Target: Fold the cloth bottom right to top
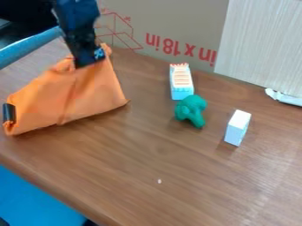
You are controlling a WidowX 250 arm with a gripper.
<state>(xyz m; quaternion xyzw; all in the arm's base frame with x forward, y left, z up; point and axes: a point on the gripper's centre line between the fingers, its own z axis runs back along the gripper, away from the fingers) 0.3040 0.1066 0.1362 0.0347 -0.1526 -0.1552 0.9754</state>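
Observation:
The gripper [87, 61] hangs at the upper left, pointing down, shut on the upper part of the orange cloth [80, 95]. Some orange fabric bunches up behind and beside its tips. From there the cloth slopes down in a raised, tent-like shape, with a crease down its middle. Its lower edge runs from the far left to a corner right of the gripper. The surface beneath the cloth is hidden.
A blue-and-white block [181, 84] with an orange-striped top stands near the cardboard [171, 26]. A green toy [190, 110] and a white block [237, 128] are right of the cloth. A black piece [9, 113] is at the cloth's left end.

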